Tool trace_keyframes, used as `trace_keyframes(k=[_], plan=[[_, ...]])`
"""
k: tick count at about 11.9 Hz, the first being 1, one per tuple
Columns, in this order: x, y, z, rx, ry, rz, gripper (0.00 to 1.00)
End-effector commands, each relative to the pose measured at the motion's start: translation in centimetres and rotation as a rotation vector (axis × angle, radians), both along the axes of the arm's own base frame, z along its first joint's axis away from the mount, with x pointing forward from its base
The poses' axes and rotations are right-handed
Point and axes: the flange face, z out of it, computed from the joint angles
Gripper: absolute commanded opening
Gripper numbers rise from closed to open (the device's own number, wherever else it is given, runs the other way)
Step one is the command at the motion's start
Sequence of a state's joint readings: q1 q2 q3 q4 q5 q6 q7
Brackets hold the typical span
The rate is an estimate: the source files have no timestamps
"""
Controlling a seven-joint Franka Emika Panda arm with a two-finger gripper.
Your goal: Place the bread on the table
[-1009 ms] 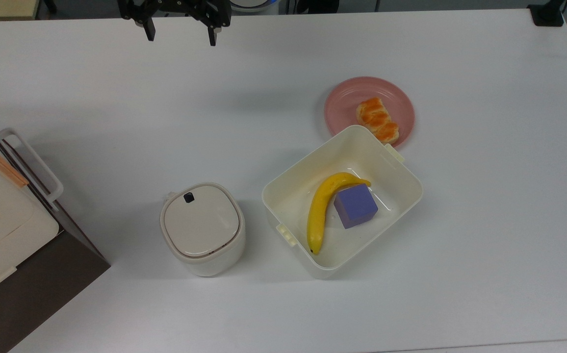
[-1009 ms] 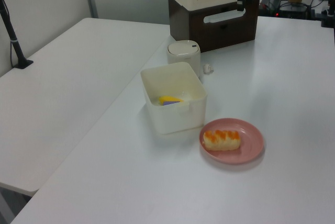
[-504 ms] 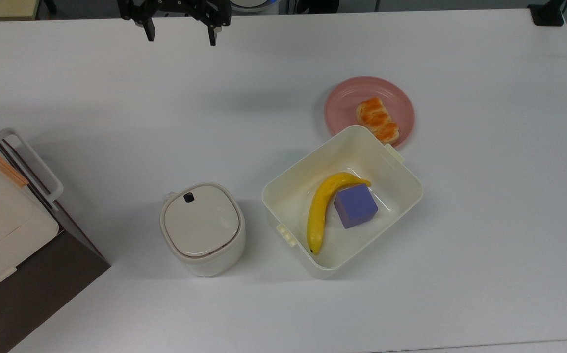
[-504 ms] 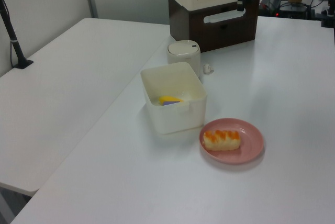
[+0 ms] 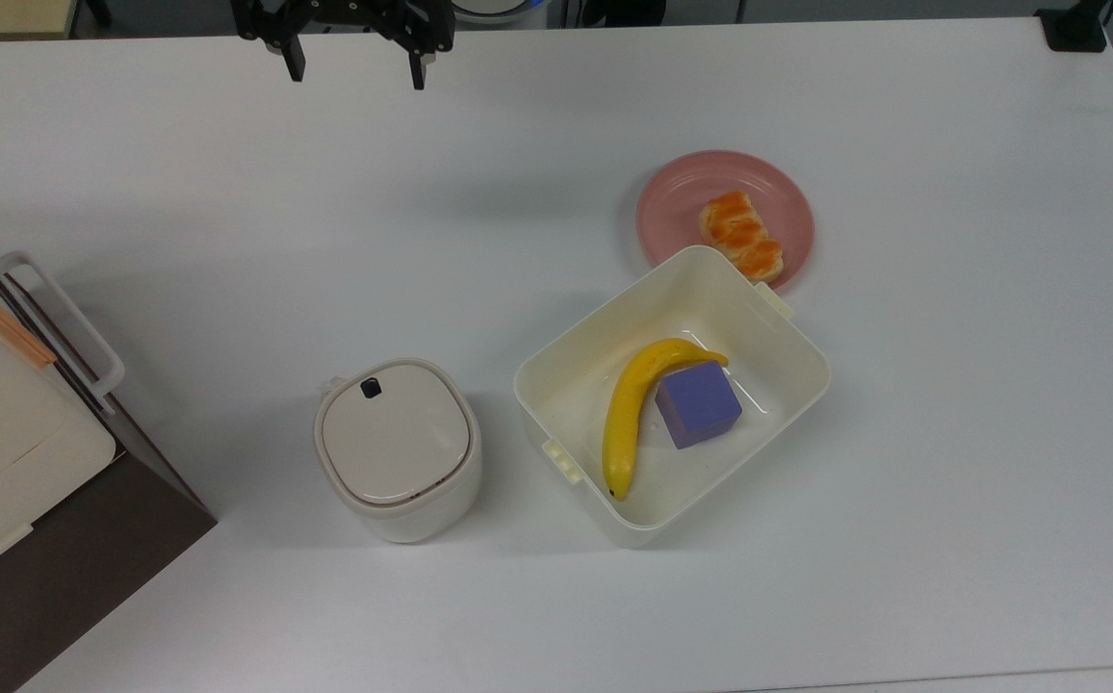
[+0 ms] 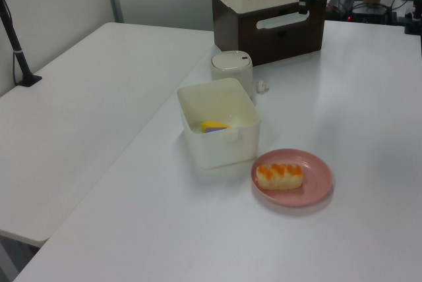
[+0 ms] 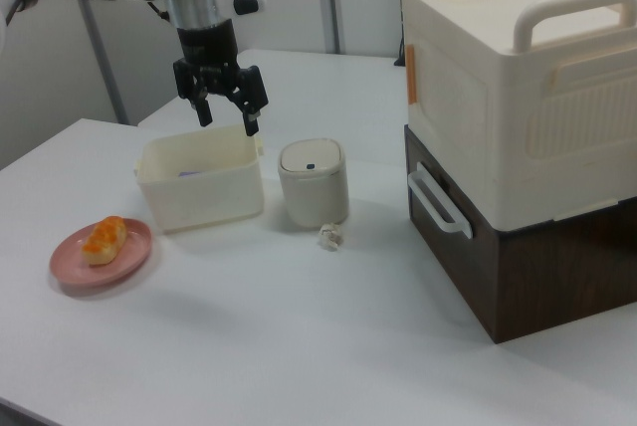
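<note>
**A:** ok so what's different from a second ago? honestly almost nothing. The gripper hangs at the far edge of the table in the top view, same spot as before, maybe a hair higher in the picture. Its fingers are spread wide apart with nothing between them, same as earlier.

**B:** and the bread?

**A:** The bread hasn't budged. It lies on the pink plate, which sits right against the tub at the tub's far corner in the top view. In the left view the bread is on the plate just to the tub's right, and in the right view the bread is on the plate to the tub's lower left.

**B:** stuff in the tub moved?

**A:** nope. Banana and purple cube are inside the tub, touching each other, exactly where they were. The lidded bin stands just beside the tub, on the top view's left of it. In the right view the gripper hovers above the tub's back wall, well apart from the bread.

**B:** so the bread's not on the table yet.

**A:** right, it's on the plate.
</note>
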State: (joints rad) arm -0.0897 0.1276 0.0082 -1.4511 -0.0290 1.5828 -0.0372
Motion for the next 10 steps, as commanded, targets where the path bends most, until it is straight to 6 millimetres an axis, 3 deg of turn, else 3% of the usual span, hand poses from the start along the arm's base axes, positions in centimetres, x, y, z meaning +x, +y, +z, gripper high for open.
trace_keyframes(k=[1, 5, 10], plan=[[-0.8, 0.6, 0.1, 0.032, 0.004, 0.044, 1.0], [-0.7, 1.3, -0.4, 0.029, 0.015, 0.058, 1.0], [-1.2, 4.5, -3.0, -0.042, 0.077, 0.172, 1.0]])
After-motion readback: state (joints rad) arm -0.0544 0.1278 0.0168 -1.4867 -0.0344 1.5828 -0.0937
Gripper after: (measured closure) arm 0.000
